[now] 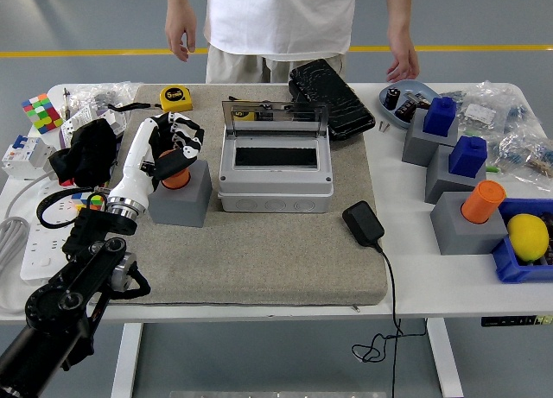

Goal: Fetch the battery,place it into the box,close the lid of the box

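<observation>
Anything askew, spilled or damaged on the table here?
Nothing stands out. The box sits square on the mat with its lid open, and the left hand is closed on the orange battery.

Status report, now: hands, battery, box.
Left hand curled around the orange battery, battery in its grey holder. Right hand not in view. Box beside it, lid up. Nothing in the way.
</observation>
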Controlling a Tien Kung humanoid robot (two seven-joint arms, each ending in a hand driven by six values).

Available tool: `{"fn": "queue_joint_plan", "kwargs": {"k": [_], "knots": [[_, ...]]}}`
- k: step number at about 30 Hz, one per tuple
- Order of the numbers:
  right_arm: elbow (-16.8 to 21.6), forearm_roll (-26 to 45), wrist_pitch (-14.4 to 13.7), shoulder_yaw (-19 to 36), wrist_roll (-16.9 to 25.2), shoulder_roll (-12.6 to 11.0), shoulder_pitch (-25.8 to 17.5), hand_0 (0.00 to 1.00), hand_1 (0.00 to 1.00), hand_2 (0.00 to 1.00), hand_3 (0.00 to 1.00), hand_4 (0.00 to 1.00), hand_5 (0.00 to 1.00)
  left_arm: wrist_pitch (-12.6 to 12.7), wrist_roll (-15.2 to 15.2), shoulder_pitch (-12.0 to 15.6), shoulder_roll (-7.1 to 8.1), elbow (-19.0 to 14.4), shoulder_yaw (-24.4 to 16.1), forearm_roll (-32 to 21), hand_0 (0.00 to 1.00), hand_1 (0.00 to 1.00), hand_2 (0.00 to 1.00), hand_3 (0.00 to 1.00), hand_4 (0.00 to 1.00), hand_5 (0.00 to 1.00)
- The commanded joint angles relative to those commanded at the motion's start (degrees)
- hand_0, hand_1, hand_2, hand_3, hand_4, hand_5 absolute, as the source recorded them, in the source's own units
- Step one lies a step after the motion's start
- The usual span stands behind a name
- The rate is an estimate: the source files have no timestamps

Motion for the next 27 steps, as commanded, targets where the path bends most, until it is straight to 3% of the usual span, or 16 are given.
{"fn": "queue_joint_plan", "kwargs": {"k": [8, 26, 27], "knots": [[0.0, -0.2, -0.1, 0.4, 0.1, -0.1, 0.1, 0.676, 0.655, 0.689, 0.62, 0.998, 0.606, 1.0, 2.8, -0.5, 0.34, -1.7, 0.1, -0.6, 0.064, 0.106, 0.236, 0.385, 0.609, 0.002], [0.0, -0.5, -0.3, 1.0, 0.2, 0.0, 0.1, 0.675, 0.654, 0.688, 0.618, 0.998, 0.604, 1.2, 8.2, -1.3, 0.91, -2.1, 0.3, -1.4, 0.076, 0.121, 0.251, 0.412, 0.631, 0.002], [0.0, -0.5, -0.3, 0.9, 0.2, 0.0, 0.2, 0.675, 0.654, 0.688, 0.618, 0.998, 0.603, 1.1, 8.3, -1.3, 0.92, -2.1, 0.2, -1.5, 0.186, 0.255, 0.32, 0.467, 0.675, 0.002]]}}
